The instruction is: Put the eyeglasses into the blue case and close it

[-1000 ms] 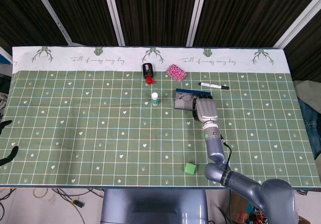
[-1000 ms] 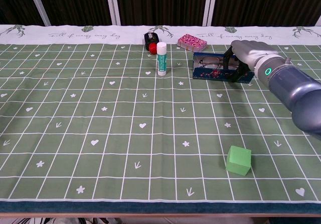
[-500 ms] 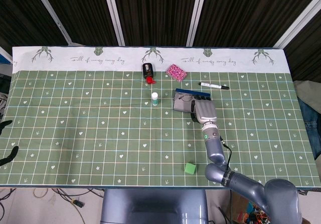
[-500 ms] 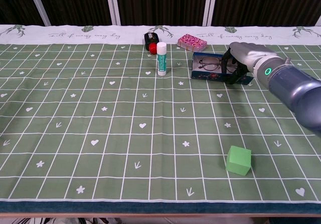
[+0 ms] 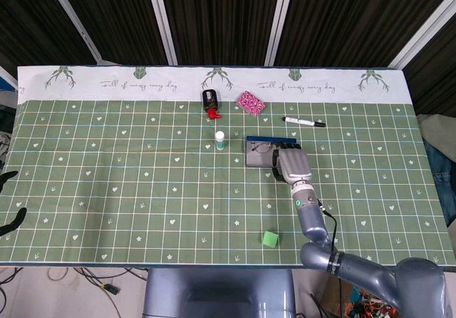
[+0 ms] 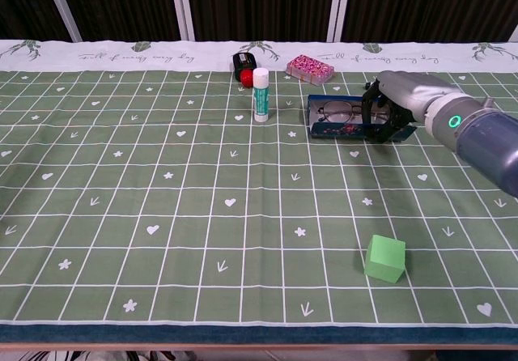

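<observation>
Item: eyeglasses [image 6: 337,111], lying inside the open blue case [image 6: 344,128], which sat on the green gridded tablecloth [image 6: 162,183] right of centre, towards the far side. The lid stood up along the case's far edge; the case was not yet closed.

Right hand [image 6: 396,102]: fingers curled over the right end of the case, gripping its edge. How firm the hold was cannot be told from either view. Left hand [image 5: 8,202]: only dark fingertips at the left border of the head view; whether spread or closed, cannot tell.

Handling, judged: the glasses looked light and thin-framed, with lenses liable to scratch and arms liable to bend, so best left seated and not pressed. The case looked rigid and light, likely to slide on the cloth if pushed. The lid's free long edge seemed the place to press for closing, with the base steadied.

Views compared: the chest view showed the lenses and frame inside the case and its patterned front wall; the head view showed the case from above, largely under the hand, plus a black marker [image 5: 303,122] beyond it, all but its tip hidden in the chest view.

Also present: white glue stick [image 6: 260,95], pink box [image 6: 310,68], green cube [image 6: 385,258].
</observation>
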You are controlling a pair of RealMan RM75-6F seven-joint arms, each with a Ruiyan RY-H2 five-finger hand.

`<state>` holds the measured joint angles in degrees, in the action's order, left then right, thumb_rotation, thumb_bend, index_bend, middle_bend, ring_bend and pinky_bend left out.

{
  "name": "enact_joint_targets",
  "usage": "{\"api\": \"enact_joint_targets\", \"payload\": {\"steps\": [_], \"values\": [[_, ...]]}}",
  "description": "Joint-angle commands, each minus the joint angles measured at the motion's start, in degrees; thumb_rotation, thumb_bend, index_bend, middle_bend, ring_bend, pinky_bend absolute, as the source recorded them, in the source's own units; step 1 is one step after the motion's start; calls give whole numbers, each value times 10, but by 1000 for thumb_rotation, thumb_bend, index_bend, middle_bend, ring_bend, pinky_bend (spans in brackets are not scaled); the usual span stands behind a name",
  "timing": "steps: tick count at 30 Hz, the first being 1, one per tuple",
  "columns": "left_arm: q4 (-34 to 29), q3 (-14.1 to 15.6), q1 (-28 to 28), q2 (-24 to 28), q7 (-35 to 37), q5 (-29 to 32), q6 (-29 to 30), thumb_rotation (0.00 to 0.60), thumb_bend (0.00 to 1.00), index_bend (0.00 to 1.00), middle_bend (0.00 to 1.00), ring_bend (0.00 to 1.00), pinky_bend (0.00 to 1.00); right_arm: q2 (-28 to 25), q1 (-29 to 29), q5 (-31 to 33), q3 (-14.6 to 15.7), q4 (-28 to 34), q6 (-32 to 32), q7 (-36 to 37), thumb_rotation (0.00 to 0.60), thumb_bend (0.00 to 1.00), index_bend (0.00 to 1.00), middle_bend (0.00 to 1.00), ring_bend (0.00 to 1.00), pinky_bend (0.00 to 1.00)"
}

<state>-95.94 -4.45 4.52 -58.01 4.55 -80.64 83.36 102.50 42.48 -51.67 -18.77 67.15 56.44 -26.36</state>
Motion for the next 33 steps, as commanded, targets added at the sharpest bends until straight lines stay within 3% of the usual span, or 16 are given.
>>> {"api": "enact_joint_targets", "payload": {"steps": [1, 9, 14, 33], "values": [[-1, 0, 0, 0, -1, -1, 1, 600, 316, 176, 0, 0, 0, -34, -24, -12, 22, 55, 17, -5, 600, 558, 666, 240, 247, 234], [-2, 1, -1, -2, -5, -3, 2, 600, 316, 177, 0, 0, 0, -89, -51, -12, 48, 156, 34, -23, 600, 560, 672, 230, 226, 234], [-3, 1, -1, -2, -6, -4, 4, 600, 316, 176, 0, 0, 0, -105, -52, -10, 49, 187, 41, -34, 600, 562, 675, 228, 224, 234], [-4, 1, -1, 0, -2, 0, 1, 600, 316, 177, 0, 0, 0, -98, -2, 72, 20, 157, 8, -64, 600, 570, 679, 206, 209, 234]]}}
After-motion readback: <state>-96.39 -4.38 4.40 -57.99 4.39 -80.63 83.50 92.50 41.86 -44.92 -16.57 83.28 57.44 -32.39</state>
